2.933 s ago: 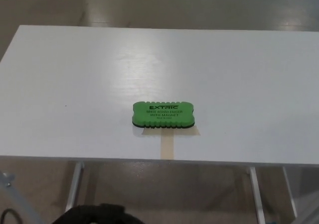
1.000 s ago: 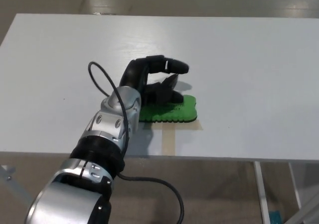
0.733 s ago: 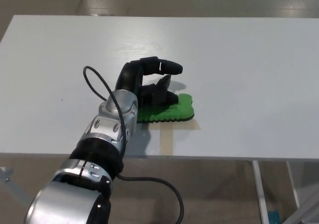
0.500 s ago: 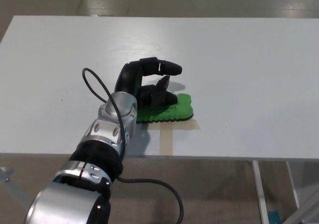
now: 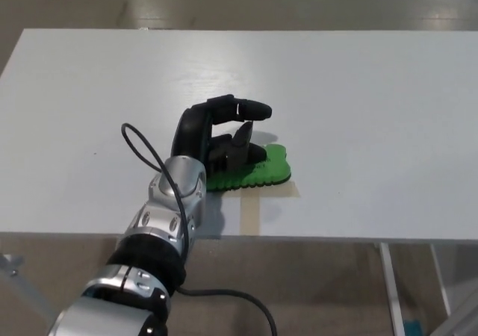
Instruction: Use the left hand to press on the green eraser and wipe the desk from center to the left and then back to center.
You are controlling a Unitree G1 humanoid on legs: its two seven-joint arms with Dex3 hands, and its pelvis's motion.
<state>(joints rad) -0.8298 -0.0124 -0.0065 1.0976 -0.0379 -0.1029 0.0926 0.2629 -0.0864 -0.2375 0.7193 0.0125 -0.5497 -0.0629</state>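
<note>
Fingers of the left hand arch apart over the green eraser, palm bearing on its left half. Eraser lies mid-desk, long axis left–right; bare desk extends leftward.

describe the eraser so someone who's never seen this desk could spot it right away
Start at the white desk that fills most of the head view and go to the middle of its near edge. There the robot's black left hand rests on the green eraser, a flat block with wavy edges, above a strip of tan tape. It is the only green thing on the desk.
</note>
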